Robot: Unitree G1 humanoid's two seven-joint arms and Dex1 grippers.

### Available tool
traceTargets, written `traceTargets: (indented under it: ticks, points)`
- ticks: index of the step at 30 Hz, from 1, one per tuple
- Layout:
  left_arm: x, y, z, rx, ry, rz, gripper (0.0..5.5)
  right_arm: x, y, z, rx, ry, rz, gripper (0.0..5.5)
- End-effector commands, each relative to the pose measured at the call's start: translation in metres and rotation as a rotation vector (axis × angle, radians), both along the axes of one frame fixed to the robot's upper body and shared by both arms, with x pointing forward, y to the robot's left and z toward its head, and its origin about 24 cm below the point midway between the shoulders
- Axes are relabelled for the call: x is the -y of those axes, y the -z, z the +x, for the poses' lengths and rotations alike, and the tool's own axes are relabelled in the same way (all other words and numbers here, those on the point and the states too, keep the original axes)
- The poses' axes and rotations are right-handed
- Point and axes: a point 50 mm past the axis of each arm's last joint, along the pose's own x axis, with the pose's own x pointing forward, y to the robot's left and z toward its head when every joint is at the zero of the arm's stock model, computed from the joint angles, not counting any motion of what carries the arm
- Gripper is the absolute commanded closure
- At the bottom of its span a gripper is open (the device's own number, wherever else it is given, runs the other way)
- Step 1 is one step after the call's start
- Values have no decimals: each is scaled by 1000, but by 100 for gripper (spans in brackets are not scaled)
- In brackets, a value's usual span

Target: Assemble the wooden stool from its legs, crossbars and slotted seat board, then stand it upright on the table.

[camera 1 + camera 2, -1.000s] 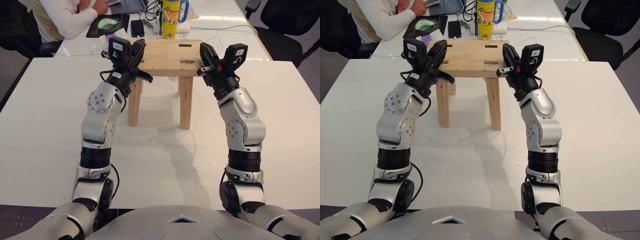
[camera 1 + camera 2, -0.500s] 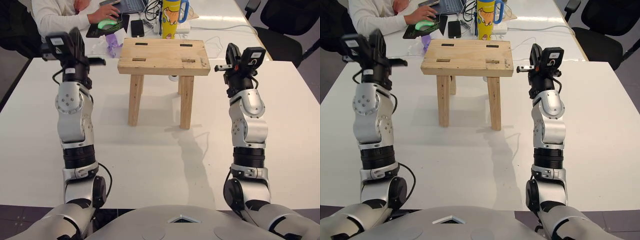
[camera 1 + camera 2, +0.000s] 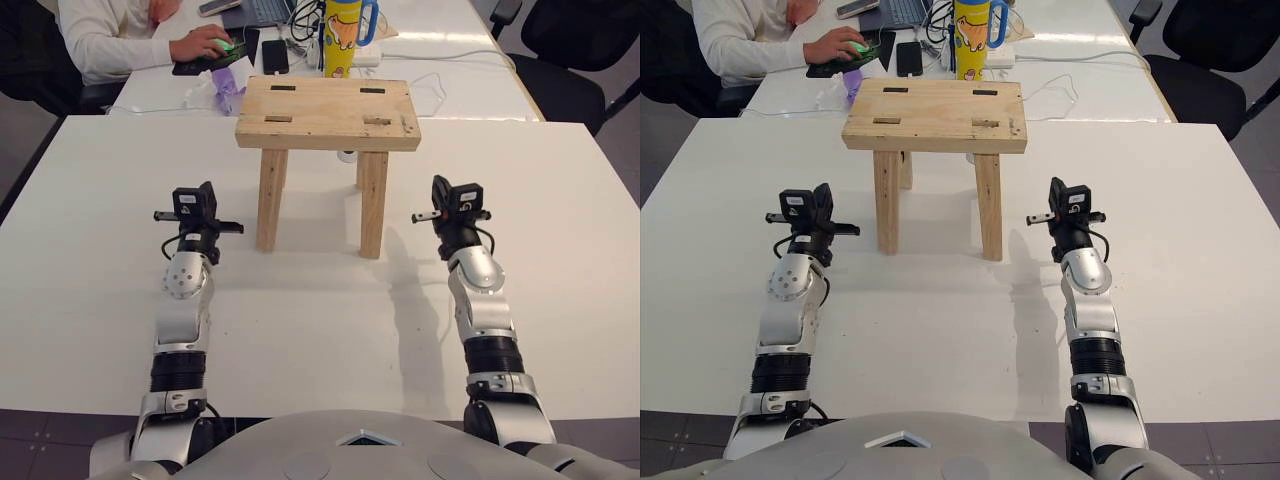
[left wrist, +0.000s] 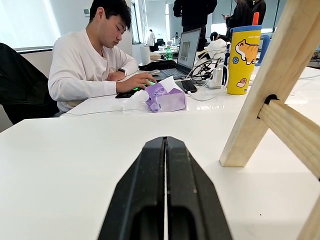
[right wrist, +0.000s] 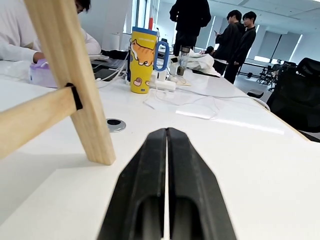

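The stool (image 3: 328,105) stands upright on its four legs around the middle of the tabletop (image 3: 310,330). My left fingers (image 4: 142,195) are clenched on nothing, low over the tabletop near the stool's left side; my right fingers (image 5: 145,190), also clenched and empty, sit near its right side

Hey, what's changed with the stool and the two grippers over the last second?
Both grippers came off the seat board of the light wooden stool, swung outward, then dropped back toward the robot. The left gripper and right gripper are now low over the white table, one on each side of the stool, fingers shut. The stool stayed upright in place.
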Motion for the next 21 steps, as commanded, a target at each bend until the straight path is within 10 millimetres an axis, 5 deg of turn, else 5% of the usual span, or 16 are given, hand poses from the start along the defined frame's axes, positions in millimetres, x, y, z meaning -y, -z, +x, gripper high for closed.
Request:
traceTargets:
  ticks: [1, 21]
  points:
    - [4, 11, -4, -33, 14, -10, 550, 0, 7, -4, -20, -9, -12, 549]
    - [7, 10, 1, -21, 28, 3, 550, -1, 8, -3, -20, -12, -10, 549]
